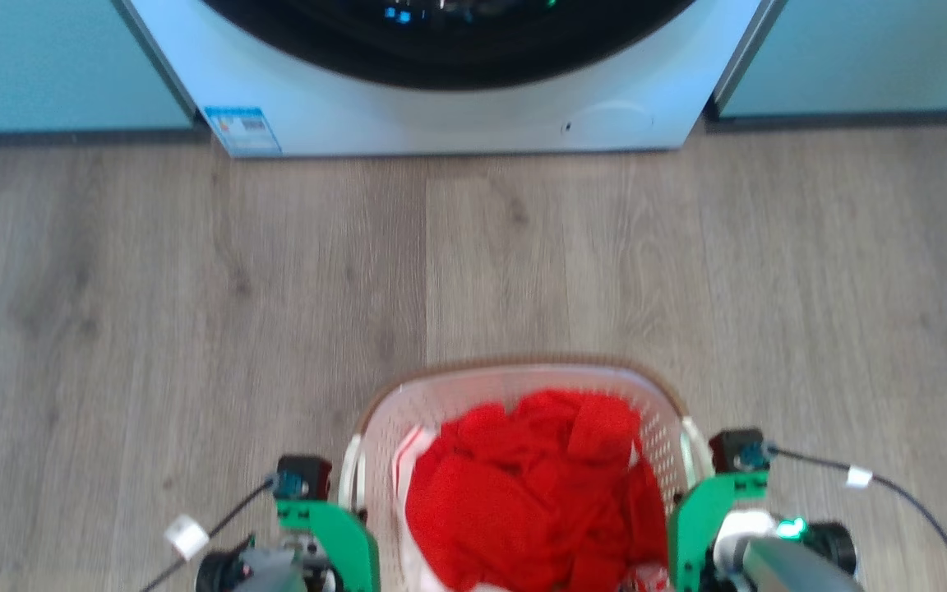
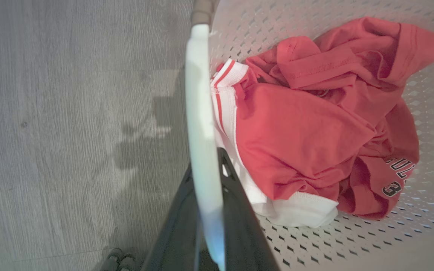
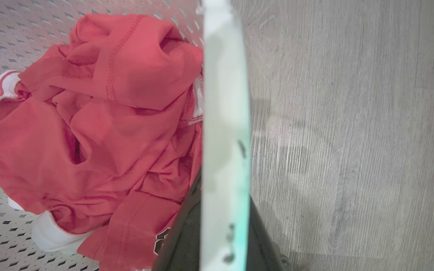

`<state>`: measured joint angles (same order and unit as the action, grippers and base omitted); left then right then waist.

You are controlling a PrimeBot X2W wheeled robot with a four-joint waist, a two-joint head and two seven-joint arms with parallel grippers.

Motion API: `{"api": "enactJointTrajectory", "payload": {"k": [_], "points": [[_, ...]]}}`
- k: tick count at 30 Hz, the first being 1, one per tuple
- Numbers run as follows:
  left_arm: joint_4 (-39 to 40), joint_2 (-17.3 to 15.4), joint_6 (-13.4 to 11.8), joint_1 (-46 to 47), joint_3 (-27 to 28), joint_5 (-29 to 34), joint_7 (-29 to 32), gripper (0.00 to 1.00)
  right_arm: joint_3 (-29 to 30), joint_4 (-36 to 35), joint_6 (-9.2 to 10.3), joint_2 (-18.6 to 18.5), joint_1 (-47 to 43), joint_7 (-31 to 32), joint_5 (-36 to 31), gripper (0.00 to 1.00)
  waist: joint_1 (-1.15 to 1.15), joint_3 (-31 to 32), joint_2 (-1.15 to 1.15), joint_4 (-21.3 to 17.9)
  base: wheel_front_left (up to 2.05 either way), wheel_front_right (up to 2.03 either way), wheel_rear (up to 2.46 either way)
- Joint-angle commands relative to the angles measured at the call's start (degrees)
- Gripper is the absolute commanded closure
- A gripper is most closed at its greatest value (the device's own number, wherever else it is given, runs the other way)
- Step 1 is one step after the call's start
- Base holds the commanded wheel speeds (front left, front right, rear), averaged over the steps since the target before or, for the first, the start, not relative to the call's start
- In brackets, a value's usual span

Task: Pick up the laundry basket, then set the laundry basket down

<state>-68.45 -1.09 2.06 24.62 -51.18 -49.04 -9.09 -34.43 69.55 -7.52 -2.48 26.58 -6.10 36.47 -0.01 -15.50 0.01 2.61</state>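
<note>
The laundry basket (image 1: pixel 523 367), filled with red clothing (image 1: pixel 523 485), is clamped by its white side handles (image 2: pixel 199 94): one by the left gripper (image 2: pixel 205 163), one by the right gripper (image 3: pixel 224 188)

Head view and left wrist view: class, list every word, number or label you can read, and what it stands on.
"UL": black letters, cut off by folds, on the red fabric garment with white trim in the white perforated plastic laundry basket.
"3": black numeral below them, same garment.
Blue sticker on the white washing machine: too blurred to read.
</note>
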Motion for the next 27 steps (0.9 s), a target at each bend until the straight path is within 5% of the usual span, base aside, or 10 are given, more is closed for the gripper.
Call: {"api": "enactJointTrajectory", "payload": {"k": [1, 14, 27], "points": [[-0.53, -1.78, -0.06, -0.52, 1.07, -0.56, -0.22, 1.0, -1.79, -0.19, 0.03, -0.4, -2.24, 0.15, 0.65, 1.0, 0.01, 3.18, -0.01, -0.39, 0.0, 0.0, 0.0], [-3.19, -1.78, 0.6, -4.24, -0.88, -2.7, 1.66, 1.0, -9.2, -1.37, 0.03, -0.4, -6.5, 3.2, 7.67, 1.0, 0.01, 12.97, -0.01, -1.13, 0.0, 0.0, 0.0], [-4.41, -1.78, 0.97, -4.4, -1.8, -3.37, 1.58, 1.0, -13.66, -0.59, 0.03, -0.4, -6.56, 2.91, 12.48, 1.0, 0.01, 15.54, -0.01, -1.08, 0.0, 0.0, 0.0]]}}
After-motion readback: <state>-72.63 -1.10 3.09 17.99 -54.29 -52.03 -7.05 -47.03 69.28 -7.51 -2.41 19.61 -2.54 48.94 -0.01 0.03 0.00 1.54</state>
